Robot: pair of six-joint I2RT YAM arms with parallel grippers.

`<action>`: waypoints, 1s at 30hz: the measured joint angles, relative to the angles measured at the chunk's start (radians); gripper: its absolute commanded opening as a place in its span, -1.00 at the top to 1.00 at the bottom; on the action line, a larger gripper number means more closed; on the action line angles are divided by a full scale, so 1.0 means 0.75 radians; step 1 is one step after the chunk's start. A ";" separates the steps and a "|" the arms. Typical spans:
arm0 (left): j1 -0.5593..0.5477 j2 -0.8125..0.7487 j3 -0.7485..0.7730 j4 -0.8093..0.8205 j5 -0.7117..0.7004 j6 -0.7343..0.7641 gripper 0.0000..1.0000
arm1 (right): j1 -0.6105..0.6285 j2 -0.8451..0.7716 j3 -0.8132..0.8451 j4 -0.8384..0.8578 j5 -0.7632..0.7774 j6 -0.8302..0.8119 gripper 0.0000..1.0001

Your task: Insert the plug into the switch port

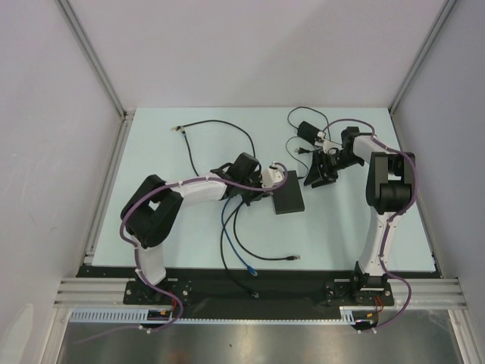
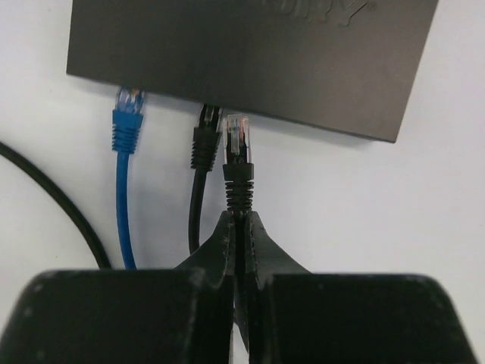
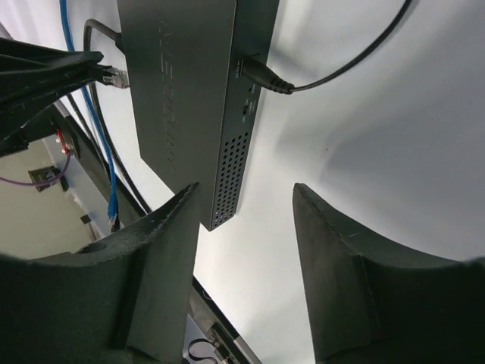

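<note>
Black switch [image 1: 288,194]: flat on the pale desk [image 1: 341,235], between both arms.
Plug [image 2: 237,140]: clear tip at the switch's port edge, seemingly not yet in, beside a seated black cable [image 2: 203,144].
Left hand [image 2: 239,227]: pinching the plug's boot.
Right hand [image 3: 246,199]: spread, near the switch's end.

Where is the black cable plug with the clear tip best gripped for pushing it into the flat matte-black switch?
Grip the plug at the base of its ribbed black boot, from behind and in line with its length, as the left gripper does. That leaves the clear tip free and aimed at the switch edge.
</note>
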 measured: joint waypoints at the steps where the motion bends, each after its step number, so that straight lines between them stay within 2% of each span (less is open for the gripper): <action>1: -0.005 0.000 0.000 0.007 0.006 0.001 0.99 | 0.001 0.009 0.006 -0.005 -0.009 -0.005 -0.19; 7: -0.020 0.003 0.000 0.010 0.032 0.011 0.99 | 0.005 0.076 0.023 -0.062 -0.091 -0.037 -0.23; 15: -0.023 0.014 -0.003 0.013 0.032 0.025 0.99 | 0.007 0.076 -0.049 0.033 -0.171 0.054 -0.16; 30: -0.026 0.051 -0.033 0.076 0.048 0.045 0.99 | 0.073 0.076 -0.052 0.152 -0.161 0.155 -0.07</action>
